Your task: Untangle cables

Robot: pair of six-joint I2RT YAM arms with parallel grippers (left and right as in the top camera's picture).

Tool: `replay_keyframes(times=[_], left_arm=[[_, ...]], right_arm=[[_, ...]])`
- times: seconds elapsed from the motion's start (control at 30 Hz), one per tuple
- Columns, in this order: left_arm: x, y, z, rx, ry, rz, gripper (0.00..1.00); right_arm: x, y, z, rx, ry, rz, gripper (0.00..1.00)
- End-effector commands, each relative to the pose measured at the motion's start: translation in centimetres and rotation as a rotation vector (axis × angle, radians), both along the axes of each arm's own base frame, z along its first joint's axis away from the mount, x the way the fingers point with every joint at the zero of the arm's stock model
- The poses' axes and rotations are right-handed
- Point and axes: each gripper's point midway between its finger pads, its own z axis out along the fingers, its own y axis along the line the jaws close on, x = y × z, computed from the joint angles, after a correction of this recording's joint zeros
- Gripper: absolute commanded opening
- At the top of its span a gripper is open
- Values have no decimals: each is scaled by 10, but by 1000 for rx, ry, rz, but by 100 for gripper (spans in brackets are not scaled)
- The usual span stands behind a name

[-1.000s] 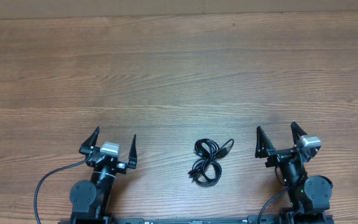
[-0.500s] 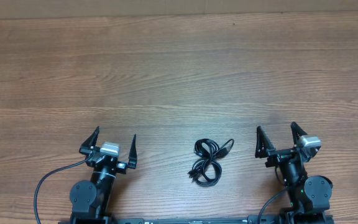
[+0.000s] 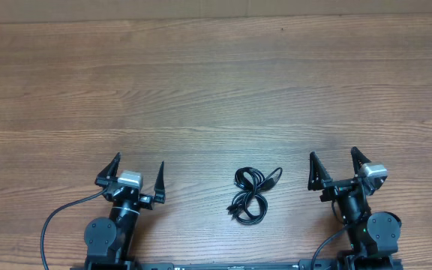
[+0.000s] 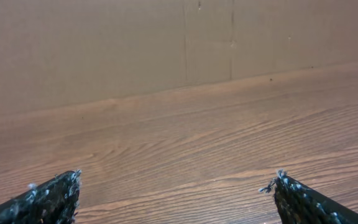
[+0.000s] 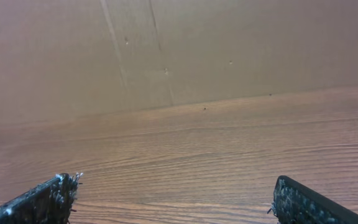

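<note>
Nothing moved: tangled cable (image 3: 252, 193) sits between left gripper (image 3: 139, 160) and right gripper (image 3: 333, 152), both spread wide

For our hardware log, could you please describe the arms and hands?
The left hand and right hand each have two pointed black fingers and a silver-grey block behind. Both arms are black with round joints; a black cable loops off the left.
</note>
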Motion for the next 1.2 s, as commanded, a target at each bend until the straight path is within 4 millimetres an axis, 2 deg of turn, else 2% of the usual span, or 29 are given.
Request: replay_keyframes(times=[0.0, 0.27, 0.4, 0.73, 0.93, 1.17], left_arm=[[0, 3, -1, -30, 5, 19, 100], [-1, 0, 3, -32, 6, -2, 100], [-7, -7, 16, -35, 5, -42, 100], [-30, -6, 43, -30, 95, -42, 100], [-43, -16, 60, -27, 142, -108, 100], [-31, -24, 69, -35, 337, -151, 100]], right_arm=[[1, -2, -3, 2, 1, -13, 100], [1, -2, -3, 3, 1, -13, 100], [1, -2, -3, 2, 1, -13, 100], [1, -2, -3, 2, 1, -13, 100], [1, -2, -3, 2, 1, -13, 100], [1, -2, -3, 2, 1, -13, 100]])
